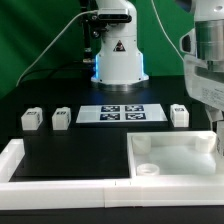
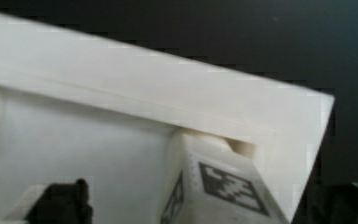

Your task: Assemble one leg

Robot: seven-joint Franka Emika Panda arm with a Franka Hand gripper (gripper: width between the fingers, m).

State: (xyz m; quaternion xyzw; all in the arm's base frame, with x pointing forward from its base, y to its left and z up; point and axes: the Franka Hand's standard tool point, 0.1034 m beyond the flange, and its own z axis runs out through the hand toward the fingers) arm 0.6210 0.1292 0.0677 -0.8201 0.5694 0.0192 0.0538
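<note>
While at the panel (image 2: 123, 95) corner, leg (image 2: 226, 182) between wide-spread claw (image 2: 211, 203).

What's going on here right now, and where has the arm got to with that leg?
The gripper hangs over a corner of the white panel, at the exterior view's right. One leg stands between its fingers against the panel's edge. The finger that shows is clear of the leg, so the jaws look open. I can't tell whether the leg is seated. Three other legs sit loose beside the marker board.
</note>
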